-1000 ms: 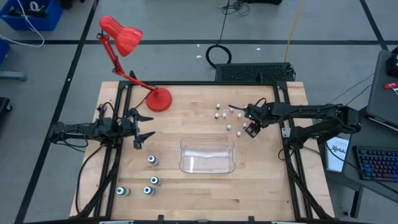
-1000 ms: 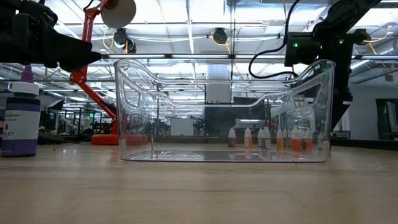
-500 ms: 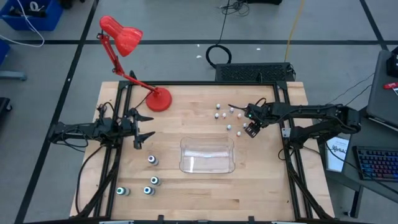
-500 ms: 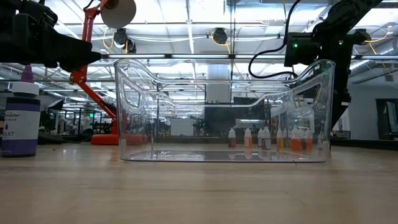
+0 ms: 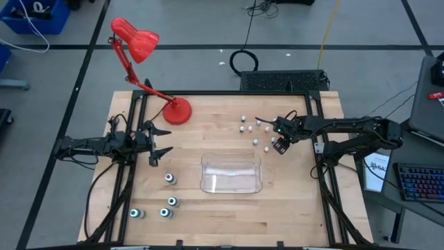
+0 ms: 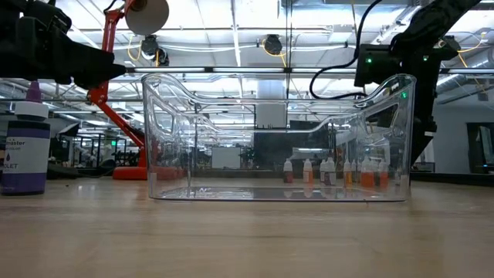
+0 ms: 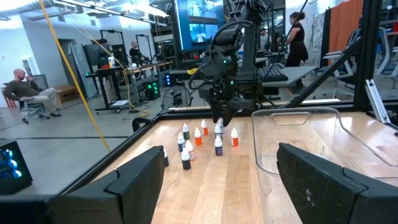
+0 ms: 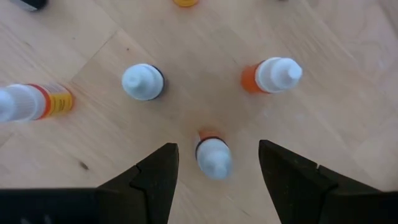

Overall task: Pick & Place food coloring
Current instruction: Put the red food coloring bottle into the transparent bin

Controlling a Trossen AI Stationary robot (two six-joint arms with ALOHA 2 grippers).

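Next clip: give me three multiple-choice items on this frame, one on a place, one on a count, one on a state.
1. Where is the right gripper?
A. Over the small bottles behind the tray
B. Inside the tray
C. By the lamp base

2. How many larger bottles stand left of the tray?
A. Two
B. Four
C. Six

3. What state is the right gripper in?
A. Shut on a bottle
B. Open, holding nothing
C. Shut on the tray's rim

Key: 1 A, the high view puts it above the cluster of small bottles, beyond the tray's far right corner. 2 B, four caps show in the high view between the tray and the table's left front. 3 B, the right wrist view shows both fingers spread either side of an upright bottle on the table, touching nothing.
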